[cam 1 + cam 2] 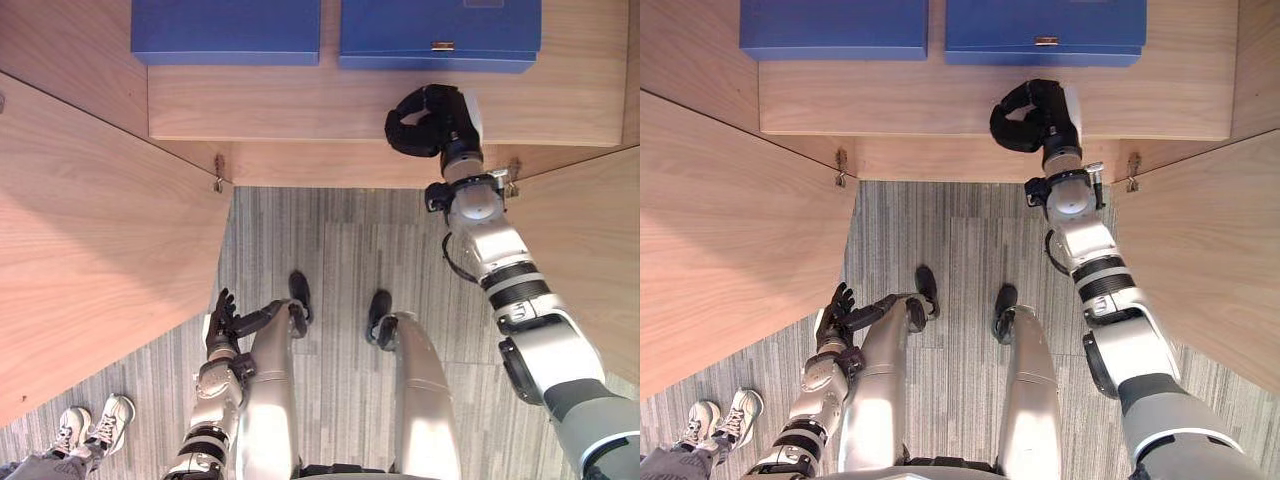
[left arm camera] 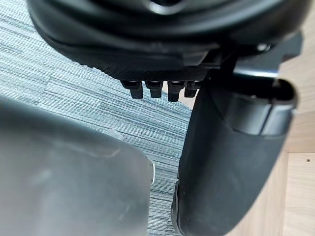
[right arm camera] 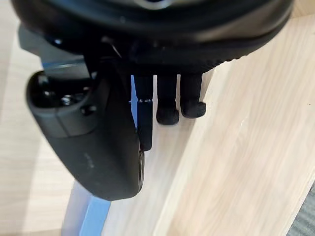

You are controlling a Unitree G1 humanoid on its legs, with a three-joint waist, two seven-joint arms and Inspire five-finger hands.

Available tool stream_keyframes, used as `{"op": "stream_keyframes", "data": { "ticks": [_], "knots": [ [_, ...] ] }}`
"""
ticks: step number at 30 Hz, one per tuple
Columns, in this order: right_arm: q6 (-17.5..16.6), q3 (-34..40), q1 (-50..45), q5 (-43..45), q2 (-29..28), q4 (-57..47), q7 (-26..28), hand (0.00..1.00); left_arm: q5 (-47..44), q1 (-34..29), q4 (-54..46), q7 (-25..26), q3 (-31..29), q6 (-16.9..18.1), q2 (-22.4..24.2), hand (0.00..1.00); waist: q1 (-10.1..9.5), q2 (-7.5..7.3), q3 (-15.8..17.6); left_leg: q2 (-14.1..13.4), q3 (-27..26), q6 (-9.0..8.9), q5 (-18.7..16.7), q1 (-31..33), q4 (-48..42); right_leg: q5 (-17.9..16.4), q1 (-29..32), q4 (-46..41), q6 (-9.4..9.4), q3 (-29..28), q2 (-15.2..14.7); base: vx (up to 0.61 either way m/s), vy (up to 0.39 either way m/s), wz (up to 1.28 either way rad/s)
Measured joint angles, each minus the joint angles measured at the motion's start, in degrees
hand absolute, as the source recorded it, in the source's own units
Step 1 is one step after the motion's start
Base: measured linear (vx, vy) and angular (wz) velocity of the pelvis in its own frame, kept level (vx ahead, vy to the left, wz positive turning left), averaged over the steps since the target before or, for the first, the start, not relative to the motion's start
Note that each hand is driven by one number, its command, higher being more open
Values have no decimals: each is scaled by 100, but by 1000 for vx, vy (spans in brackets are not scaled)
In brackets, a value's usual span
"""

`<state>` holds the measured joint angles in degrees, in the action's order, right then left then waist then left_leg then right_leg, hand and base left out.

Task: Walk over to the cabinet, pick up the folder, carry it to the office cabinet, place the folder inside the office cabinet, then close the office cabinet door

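Note:
Two blue folders lie side by side on the wooden shelf [image 1: 300, 100] of the open office cabinet, one on the left [image 1: 225, 30] and one on the right [image 1: 440, 30] with a small metal clasp on its near edge. My right hand [image 1: 432, 120] hovers over the shelf just in front of the right folder, apart from it, with its fingers curled and nothing in them. In the right wrist view a strip of blue folder [image 3: 93, 216] shows past the thumb. My left hand [image 1: 225, 320] hangs by my left leg with its fingers relaxed.
Both cabinet doors stand open: the left door [image 1: 90, 230] and the right door [image 1: 590, 250] flank the grey carpet [image 1: 330, 250] where I stand. A person's pale shoes [image 1: 95, 420] show at the lower left.

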<state>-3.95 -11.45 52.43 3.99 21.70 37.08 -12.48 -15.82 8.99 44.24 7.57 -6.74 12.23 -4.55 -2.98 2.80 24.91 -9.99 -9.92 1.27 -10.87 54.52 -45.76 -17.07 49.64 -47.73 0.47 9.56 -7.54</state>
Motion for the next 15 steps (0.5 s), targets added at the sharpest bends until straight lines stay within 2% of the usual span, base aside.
{"op": "stream_keyframes", "data": {
  "ticks": [4, 7, 12, 15],
  "knots": [
    [114, 3, 222, -389, -200, 19, -263, 0, -1, 36, -15, 115, -50, 7, 24, 100, -21, 1, -1, 0, 0, 1, 1, 87, 5, 2, 84, 6, 2, 2, 2, 0, 0, 0],
    [217, 69, 790, -441, -358, 421, -520, 0, -2, 45, -91, 201, -62, 28, 37, 100, -32, 2, -1, 4, 6, 7, 7, 194, 9, 9, 187, 7, 9, 6, 1, -6, -11, 0],
    [401, 123, 1644, -492, -362, 1184, -769, 0, -4, 51, -151, 275, -60, 69, 87, 100, -84, 3, -2, 73, 31, 27, 50, 265, 99, 12, 246, 47, 14, 37, -45, -5, -18, 6],
    [446, -12, 1727, -541, -351, 1233, -810, 0, -4, 51, -161, 334, -59, 76, 96, 100, -72, 5, -3, 102, 47, 27, 84, 266, 165, 34, 234, 84, 26, 57, -56, 0, -14, 4]
  ]
}}
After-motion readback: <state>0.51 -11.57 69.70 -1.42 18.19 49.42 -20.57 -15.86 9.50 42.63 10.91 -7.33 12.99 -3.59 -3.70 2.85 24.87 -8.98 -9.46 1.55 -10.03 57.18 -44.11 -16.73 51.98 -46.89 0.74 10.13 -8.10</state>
